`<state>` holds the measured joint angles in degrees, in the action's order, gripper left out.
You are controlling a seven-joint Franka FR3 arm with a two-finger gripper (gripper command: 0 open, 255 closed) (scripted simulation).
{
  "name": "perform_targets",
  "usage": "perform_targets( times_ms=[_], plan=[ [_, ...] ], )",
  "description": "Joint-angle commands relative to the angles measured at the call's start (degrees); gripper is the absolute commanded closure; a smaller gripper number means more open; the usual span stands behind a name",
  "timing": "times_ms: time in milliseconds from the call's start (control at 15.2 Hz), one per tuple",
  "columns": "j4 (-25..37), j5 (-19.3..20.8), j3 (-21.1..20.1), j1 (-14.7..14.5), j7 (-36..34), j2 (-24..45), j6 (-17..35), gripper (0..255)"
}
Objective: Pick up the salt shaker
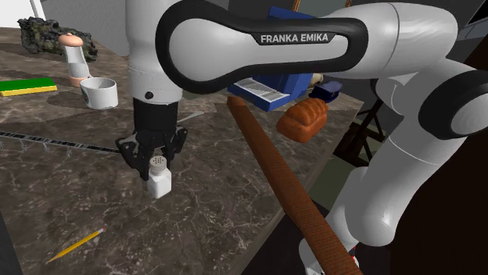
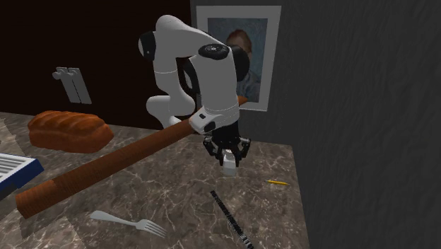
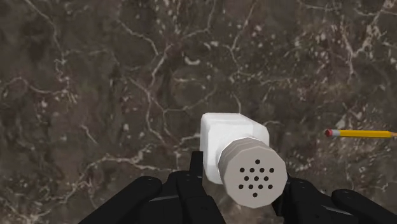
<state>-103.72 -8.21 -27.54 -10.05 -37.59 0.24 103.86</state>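
Arm [image 1: 258,39] bends over, gripper [image 1: 156,158] pointing straight down at the table [image 1: 227,195].
Jaws clasp one white salt shaker [image 1: 160,182] near its top; one pencil [image 1: 76,245] lies nearby.

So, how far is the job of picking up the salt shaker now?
Done: the hand is down at the salt shaker. In hand: its fingers look closed on the shaker's top. Left: the lift; the base seems to rest on the marble counter.
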Motion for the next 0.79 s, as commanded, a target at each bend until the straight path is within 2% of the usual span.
perform_targets(
  times_ms=[0, 594, 726],
  plan=[
    [1.45, 0.05, 0.02, 0.02, -0.17, 0.02, -1.44, 255],
    [8.95, 0.46, 0.02, 0.02, -1.2, 0.55, -8.39, 255],
    [9.08, 0.47, 0.02, 0.02, -1.22, 0.57, -8.51, 255]
  ],
)
